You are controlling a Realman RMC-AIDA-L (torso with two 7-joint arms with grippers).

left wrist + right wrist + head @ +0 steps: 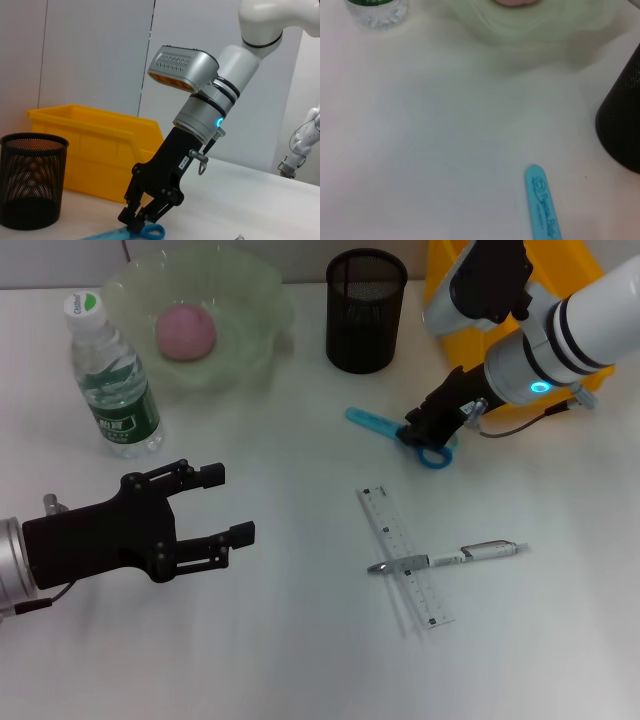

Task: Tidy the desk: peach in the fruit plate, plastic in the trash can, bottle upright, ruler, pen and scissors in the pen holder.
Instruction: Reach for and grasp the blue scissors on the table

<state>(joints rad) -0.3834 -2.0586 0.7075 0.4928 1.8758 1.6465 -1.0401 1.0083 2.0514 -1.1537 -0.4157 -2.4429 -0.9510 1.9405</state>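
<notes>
Two arms are showing on my feed: the right gripper (418,432) is pressing down at the scissors' (398,431) handle loops on the desk (280,640), fingers narrowed around them beside the pen holder (365,310). The left gripper (220,505) is hovering spread wide, holding nothing. I'm seeing the pen (455,557) lying across the ruler (405,555).

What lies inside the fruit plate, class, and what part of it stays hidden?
The peach sits inside the fruit plate, upright bottle beside it. Its underside, resting against the plate's floor, cannot be seen.
</notes>
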